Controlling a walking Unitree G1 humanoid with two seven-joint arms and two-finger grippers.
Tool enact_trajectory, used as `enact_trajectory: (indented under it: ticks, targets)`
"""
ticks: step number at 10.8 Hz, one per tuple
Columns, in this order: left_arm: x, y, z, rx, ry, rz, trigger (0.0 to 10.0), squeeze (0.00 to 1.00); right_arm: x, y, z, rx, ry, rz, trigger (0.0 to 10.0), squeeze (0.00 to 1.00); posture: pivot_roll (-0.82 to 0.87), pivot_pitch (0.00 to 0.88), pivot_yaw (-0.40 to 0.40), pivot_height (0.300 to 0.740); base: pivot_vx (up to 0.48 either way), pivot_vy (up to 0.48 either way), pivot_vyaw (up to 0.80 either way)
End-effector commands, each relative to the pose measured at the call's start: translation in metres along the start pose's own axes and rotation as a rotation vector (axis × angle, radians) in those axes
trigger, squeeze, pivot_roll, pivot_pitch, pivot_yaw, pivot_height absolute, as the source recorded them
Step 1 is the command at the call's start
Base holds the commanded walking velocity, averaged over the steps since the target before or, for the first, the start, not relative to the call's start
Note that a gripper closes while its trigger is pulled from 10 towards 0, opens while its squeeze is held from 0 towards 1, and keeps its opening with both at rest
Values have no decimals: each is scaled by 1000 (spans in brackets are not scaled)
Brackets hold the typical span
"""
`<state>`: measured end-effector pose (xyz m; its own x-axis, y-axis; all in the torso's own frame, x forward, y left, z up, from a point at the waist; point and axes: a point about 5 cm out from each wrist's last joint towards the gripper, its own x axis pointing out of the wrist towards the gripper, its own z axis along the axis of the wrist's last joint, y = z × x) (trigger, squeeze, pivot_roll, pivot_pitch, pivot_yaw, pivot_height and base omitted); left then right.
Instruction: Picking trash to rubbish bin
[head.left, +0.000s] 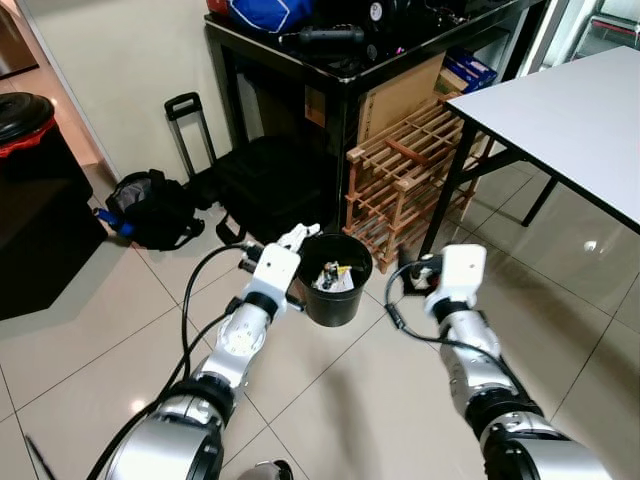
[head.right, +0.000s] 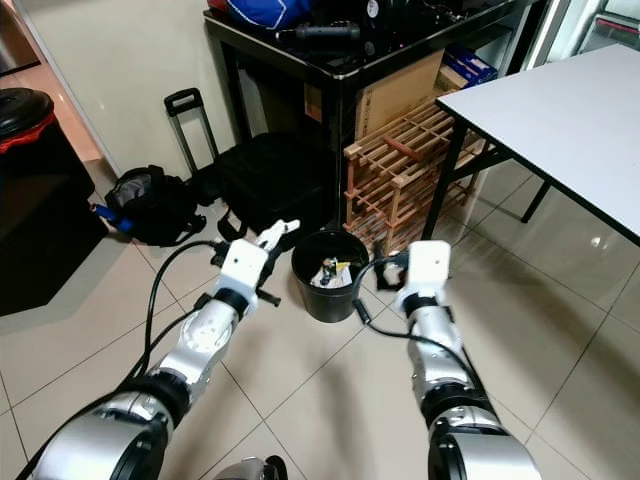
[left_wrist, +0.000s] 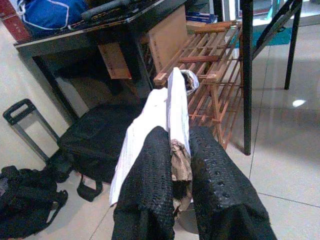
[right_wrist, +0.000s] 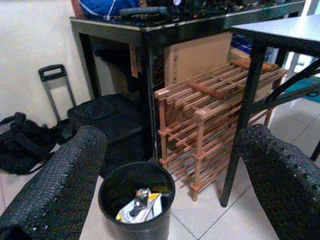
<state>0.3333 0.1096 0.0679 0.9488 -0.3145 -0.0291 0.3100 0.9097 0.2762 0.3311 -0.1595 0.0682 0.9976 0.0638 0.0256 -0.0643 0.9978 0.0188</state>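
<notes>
While a grey tabletop (head.left: 570, 120) and wooden rack (head.left: 405, 175) stand behind, the black rubbish bin (head.left: 332, 285) sits on the tiled floor between both arms, already holding scraps. Left gripper (left_wrist: 172, 165) pinches crumpled white paper trash (left_wrist: 160, 117) beside the bin's rim; right gripper (right_wrist: 170, 165) gapes wide, empty.

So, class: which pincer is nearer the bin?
Left. The left pincer, holding paper trash, is at the bin rim; the right pincer, open, is just beside it.

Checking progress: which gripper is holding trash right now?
The left gripper: its fingers clamp white crumpled paper beside the black bin. The right gripper is open, empty.
</notes>
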Motion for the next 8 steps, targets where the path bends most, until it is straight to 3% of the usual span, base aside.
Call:
enact_trajectory:
  ticks: [1,8]
  targets:
    - [-2,4,2,4,-32,19,10000,0,-4,-3,0,5,-23,-17,10000,0,-65,64,67,740,0,0,0]
    - [-17,18,-3,12,-87,105,10000,0,-12,-14,1,-25,-61,-44,10000,0,-48,45,37,740,0,0,0]
